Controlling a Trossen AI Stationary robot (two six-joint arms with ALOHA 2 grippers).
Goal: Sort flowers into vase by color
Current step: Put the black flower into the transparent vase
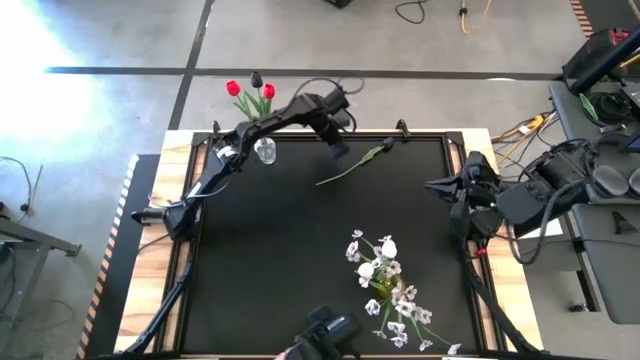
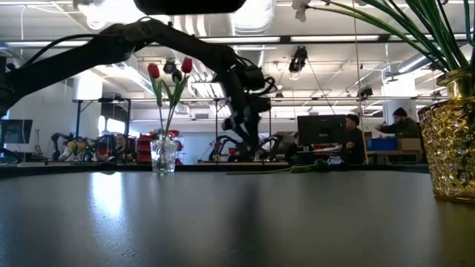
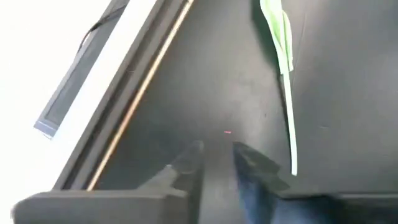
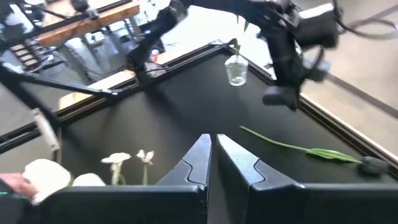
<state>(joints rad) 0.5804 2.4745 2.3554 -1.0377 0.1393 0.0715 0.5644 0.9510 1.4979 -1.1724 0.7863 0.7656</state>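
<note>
A clear glass vase stands near the table's far edge and holds two red tulips and a dark one. One dark-headed flower lies flat on the black mat, its head toward the far right. My left gripper hovers above the mat just beside this flower's stem, with a narrow gap between its fingers and nothing in it. A gold vase near the front holds white flowers. My right gripper waits shut at the table's right side.
The black mat is framed by a wooden border with clamps along the far edge. The right arm's base and cables crowd the right side. People sit at desks in the room beyond the table.
</note>
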